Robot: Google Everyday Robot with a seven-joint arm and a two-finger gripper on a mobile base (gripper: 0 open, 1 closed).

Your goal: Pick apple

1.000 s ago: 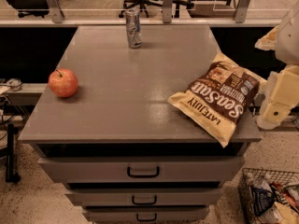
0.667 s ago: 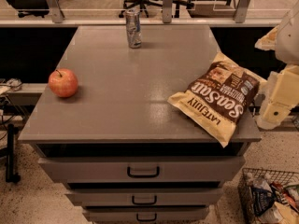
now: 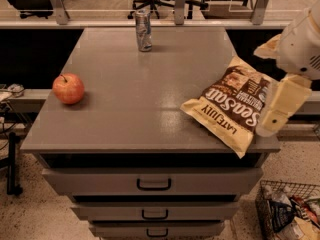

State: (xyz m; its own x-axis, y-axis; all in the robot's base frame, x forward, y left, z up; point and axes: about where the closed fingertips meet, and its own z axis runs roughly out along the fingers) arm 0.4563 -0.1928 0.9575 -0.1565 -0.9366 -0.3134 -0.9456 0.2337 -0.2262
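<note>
Round red-orange apple [image 3: 68, 88] at nine o'clock, silver metal can [image 3: 143, 30] at twelve, tan crinkled chip bag [image 3: 235, 104] beside white pincer [image 3: 277, 109] at three, its grip open and empty.

Apple [image 3: 68, 88] left; gripper [image 3: 270, 123] right, perhaps touching bag [image 3: 226, 105].

1. The light is warm and fairly dim, with a brownish cast over the whole view.
2. It falls from above: the table [image 3: 125, 119] top shows a pale sheen near its middle.
3. The apple [image 3: 68, 88] casts a short, soft shadow to its right.
4. The gripper [image 3: 277, 109], at the right edge beside the bag [image 3: 230, 106], is the palest, brightest area.
5. The drawer gaps under the top lie in deep shadow.
</note>
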